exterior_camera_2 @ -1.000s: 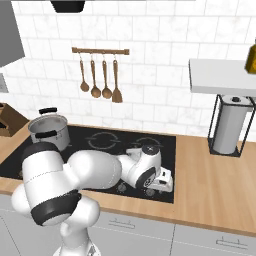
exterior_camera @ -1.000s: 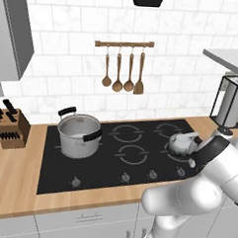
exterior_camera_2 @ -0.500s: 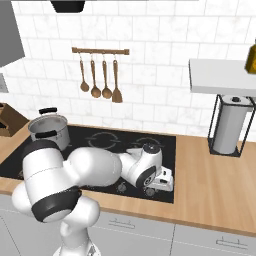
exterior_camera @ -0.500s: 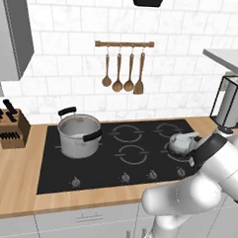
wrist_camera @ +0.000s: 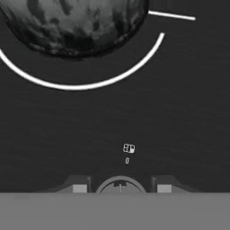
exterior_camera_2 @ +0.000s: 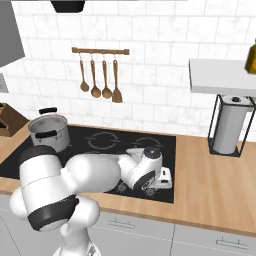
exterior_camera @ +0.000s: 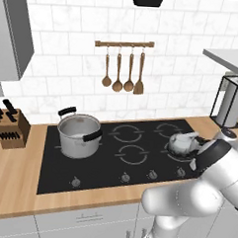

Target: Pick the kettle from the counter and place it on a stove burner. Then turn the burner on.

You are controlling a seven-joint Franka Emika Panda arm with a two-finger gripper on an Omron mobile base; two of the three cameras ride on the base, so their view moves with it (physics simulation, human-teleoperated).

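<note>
The kettle (exterior_camera: 182, 143) sits on the front right stove burner (wrist_camera: 90, 83) of the black cooktop (exterior_camera: 109, 162), as it did a second earlier. The gripper (wrist_camera: 121, 187) hovers low over a control knob (wrist_camera: 120, 186), fingers apart and empty, barely shifted. The pot (exterior_camera: 79, 134) stands at the left.

The arm's wrist (exterior_camera_2: 150, 167) dipped a little lower toward the cooktop's (exterior_camera: 104, 160) front edge, beside the kettle (exterior_camera: 183, 143); the change was very small.
</note>
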